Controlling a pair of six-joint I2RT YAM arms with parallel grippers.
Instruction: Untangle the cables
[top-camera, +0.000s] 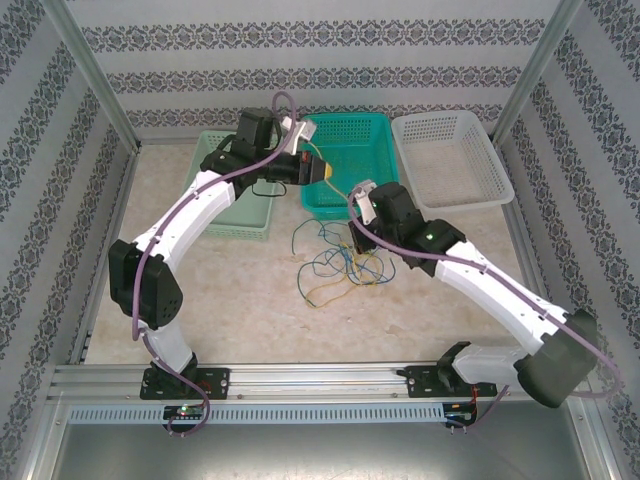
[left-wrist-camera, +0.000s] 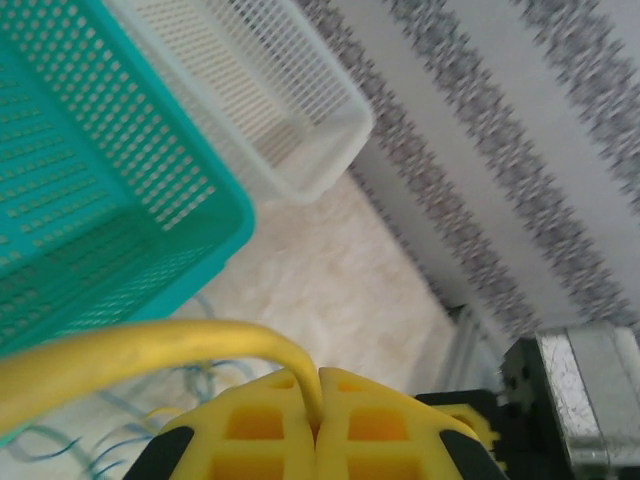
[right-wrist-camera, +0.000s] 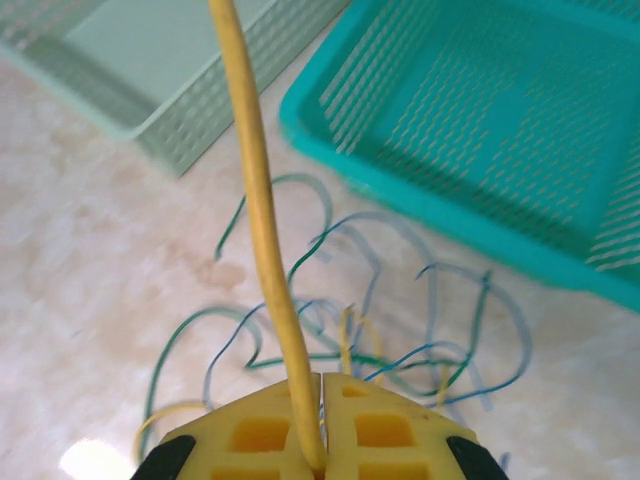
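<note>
We judge the job to be at an early stage, with one strand being worked loose and the rest yet to be sorted. The left gripper (left-wrist-camera: 318, 425) is pinched tight on a yellow cable (left-wrist-camera: 130, 352), its yellow pads meeting with the wire between them, and it hangs over the left side of the teal basket (right-wrist-camera: 420, 200). The right gripper (right-wrist-camera: 322, 425) is likewise clamped on that yellow cable, well above the bench (top-camera: 230, 300), and from its wrist camera the wire runs up and away from the pads towards the other arm. So the one strand appears to be stretched between the two arms and lifted off the pile. Under and just ahead of the right gripper lies the tangle (top-camera: 335, 268): thin blue, dark green and yellow cables looped over one another on the bench in front of the teal basket, near the pale green basket (top-camera: 235, 228). We cannot tell whether the held strand is free of the loops at its lower end. As far as we see into the teal basket, no cable lies in it. What is left, in our view, is to draw this strand clear and then part the others one by one.
</note>
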